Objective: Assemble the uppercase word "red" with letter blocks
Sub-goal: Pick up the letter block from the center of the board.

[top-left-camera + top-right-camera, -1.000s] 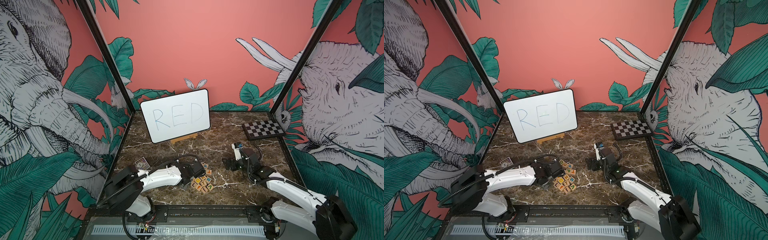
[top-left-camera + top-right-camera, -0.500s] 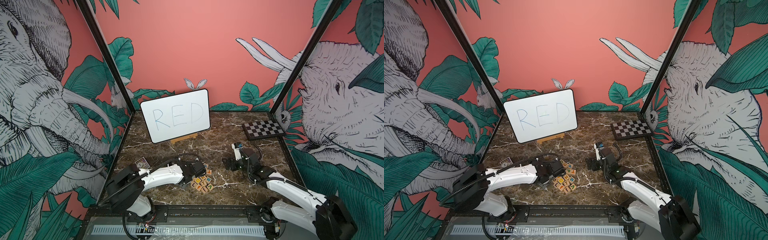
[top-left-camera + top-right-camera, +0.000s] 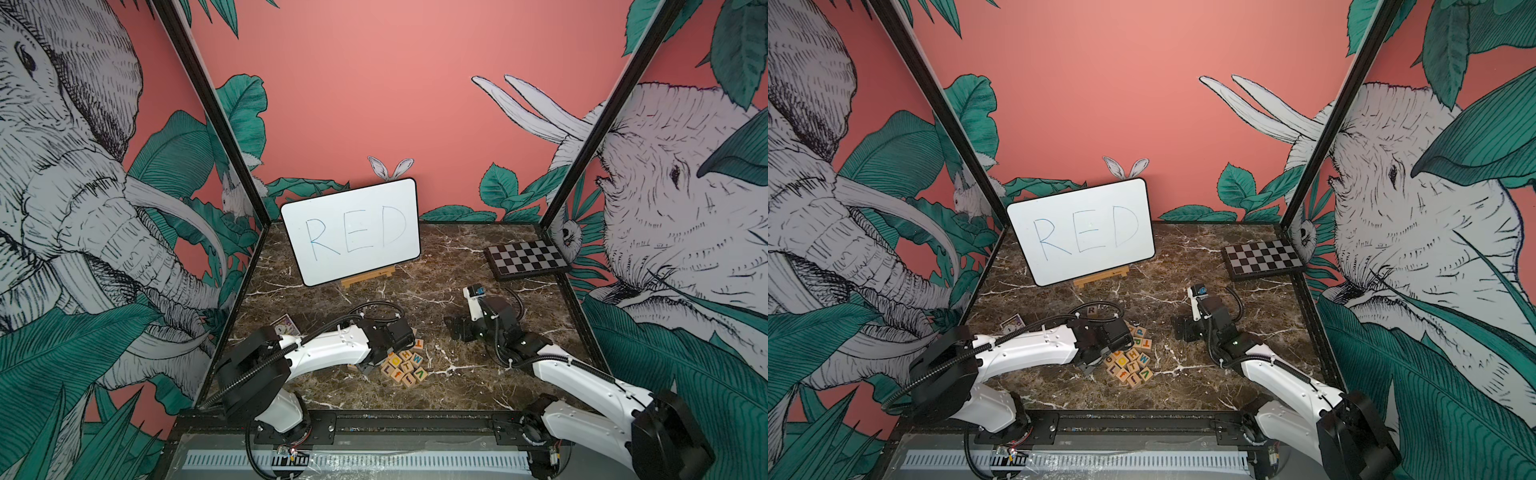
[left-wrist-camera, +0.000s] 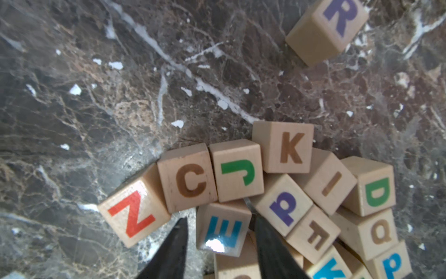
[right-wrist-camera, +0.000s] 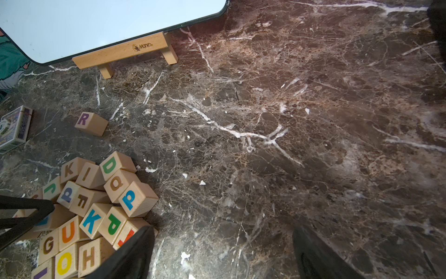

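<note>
The left gripper (image 4: 220,219) stood with its black fingers (image 4: 173,248) parted on either side of a pale wooden cube printed with a blue E (image 4: 223,229), a sliver of stone showing beside one finger. That cube lay at the edge of the heap of small pale wooden letter blocks (image 3: 1128,360), near the front of the dark brown, white-veined marble tabletop (image 5: 289,120). The right gripper (image 5: 222,256) hung wide open and empty over bare stone. A cube with a purple R (image 5: 91,123) sat alone, well apart from the heap, and a green D cube (image 5: 115,166) lay on its rim; the word was not yet formed. The cubes looked light, rigid and smooth-faced, best pinched across two opposite flat sides, though crowding neighbours left little finger room. A white board lettered RED in blue (image 3: 353,232) and a black-and-grey checkered board (image 3: 525,259) stood toward the back, within coral walls (image 3: 374,104) painted with elephants and leaves.
</note>
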Tool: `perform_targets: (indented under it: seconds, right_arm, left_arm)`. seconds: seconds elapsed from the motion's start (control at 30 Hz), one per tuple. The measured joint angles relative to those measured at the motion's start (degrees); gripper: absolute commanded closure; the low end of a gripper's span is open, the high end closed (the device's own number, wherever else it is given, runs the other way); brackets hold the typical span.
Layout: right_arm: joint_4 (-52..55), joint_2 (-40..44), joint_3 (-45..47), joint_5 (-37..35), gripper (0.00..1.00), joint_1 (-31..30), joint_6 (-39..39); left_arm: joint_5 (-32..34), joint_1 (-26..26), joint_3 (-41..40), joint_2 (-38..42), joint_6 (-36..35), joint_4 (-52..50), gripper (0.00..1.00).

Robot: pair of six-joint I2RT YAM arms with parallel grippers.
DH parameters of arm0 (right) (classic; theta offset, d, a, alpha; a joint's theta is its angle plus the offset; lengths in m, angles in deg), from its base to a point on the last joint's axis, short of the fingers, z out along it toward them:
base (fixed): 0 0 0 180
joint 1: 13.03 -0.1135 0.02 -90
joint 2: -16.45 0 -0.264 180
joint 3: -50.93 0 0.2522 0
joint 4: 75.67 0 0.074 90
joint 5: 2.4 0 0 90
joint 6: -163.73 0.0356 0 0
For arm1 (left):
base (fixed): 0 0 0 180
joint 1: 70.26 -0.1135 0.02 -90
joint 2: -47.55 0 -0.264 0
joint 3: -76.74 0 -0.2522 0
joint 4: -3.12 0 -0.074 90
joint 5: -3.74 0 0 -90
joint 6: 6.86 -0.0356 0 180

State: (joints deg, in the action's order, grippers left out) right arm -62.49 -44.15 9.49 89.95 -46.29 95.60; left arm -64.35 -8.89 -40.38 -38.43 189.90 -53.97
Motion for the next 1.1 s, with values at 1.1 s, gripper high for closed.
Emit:
perform_targets:
  seconds: [1.1]
  right_arm:
    - [0.0, -0.2, 0.0, 0.0, 0.11, 0.0, -0.1]
  left_arm:
    - [1.4, 0.0, -1.6, -2.1, -10.6, 5.0, 0.54]
